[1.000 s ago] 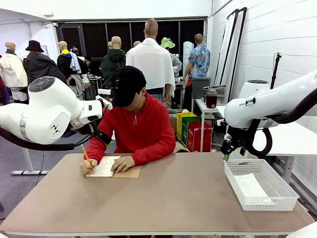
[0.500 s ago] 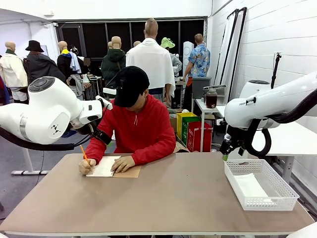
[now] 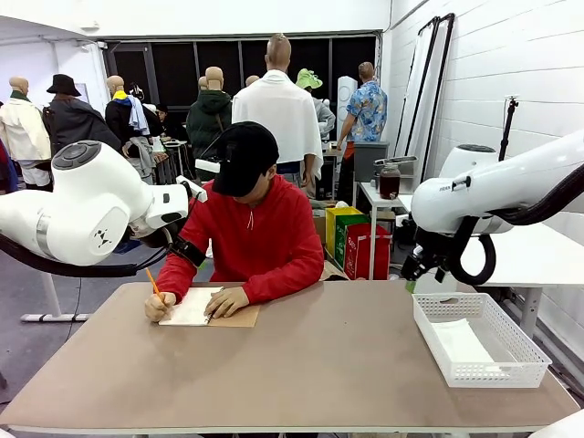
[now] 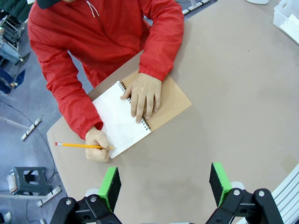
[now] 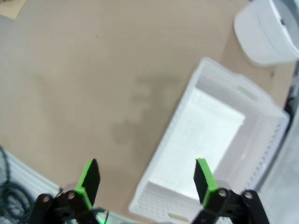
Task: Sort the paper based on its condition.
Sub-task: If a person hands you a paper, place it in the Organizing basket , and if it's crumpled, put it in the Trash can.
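Note:
A person in a red hoodie sits at the far side of the table, just left of centre. One hand writes with a yellow pencil [image 4: 79, 145] on the white top page of a spiral notebook [image 4: 122, 119]; the other hand presses the page flat. A white sheet of paper [image 5: 205, 133] seems to lie in the white basket [image 3: 538, 360] at the right. My left gripper [image 4: 165, 184] hovers open high above the table, just short of the notebook. High over the near rim of the basket [image 5: 161, 154], my right gripper [image 5: 145, 179] is open and holds nothing.
The notebook's brown cardboard cover [image 4: 170, 100] lies folded out beside the page. A white rounded bin [image 5: 268, 32] stands past the basket. Bare tabletop [image 3: 319, 365] stretches between notebook and basket. Behind the person are bags and a small table.
My right arm has shifted slightly to the left. The person's head has shifted a little to the right and the writing hand has moved slightly on the page.

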Robot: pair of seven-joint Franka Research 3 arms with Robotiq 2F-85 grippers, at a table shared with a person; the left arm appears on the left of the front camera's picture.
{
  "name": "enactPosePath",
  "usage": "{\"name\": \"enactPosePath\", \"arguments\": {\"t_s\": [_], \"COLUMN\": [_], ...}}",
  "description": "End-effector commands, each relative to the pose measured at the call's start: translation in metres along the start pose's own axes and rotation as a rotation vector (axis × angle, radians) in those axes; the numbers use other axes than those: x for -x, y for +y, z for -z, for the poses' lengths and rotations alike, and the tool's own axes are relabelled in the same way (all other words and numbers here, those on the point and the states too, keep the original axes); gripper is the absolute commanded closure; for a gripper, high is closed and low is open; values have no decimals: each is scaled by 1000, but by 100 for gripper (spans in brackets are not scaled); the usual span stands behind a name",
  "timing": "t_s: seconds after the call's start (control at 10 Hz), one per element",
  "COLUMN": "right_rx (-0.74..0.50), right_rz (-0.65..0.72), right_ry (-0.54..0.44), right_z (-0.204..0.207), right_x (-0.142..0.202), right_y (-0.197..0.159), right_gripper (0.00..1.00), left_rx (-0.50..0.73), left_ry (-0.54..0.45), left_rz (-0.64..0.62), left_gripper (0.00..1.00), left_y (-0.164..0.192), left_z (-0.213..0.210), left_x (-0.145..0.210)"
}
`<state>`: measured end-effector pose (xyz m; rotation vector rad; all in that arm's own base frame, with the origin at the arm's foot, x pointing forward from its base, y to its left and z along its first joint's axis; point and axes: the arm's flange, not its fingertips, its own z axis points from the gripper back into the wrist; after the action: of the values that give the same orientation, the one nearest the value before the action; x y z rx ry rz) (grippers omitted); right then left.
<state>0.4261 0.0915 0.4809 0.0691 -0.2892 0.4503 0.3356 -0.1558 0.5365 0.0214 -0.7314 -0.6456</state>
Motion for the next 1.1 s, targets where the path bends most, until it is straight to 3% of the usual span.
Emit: {"name": "enactPosePath", "arguments": {"t_s": [0.0,0.3,0.6,1.0], "right_rx": [-58,-125,-219,-173], "right_rz": [-85,-116,-219,-316], "right_ry": [-138,-255,-279,-331], "right_z": [-29,-59,-77,-78], "right_x": [-8,-2,12,30], "right_y": [27,43,50,52], "right_gripper": [0,0,0,0], "left_rx": [-1,-1,-1,-1], "left_ry": [3,3,3,3], "left_rz": [4,4,4,4], "left_gripper": [0,0,0,0], "left_y": [0,0,0,0], "left_z": [0,0,0,0], "left_x": [0,0,0,0]}}
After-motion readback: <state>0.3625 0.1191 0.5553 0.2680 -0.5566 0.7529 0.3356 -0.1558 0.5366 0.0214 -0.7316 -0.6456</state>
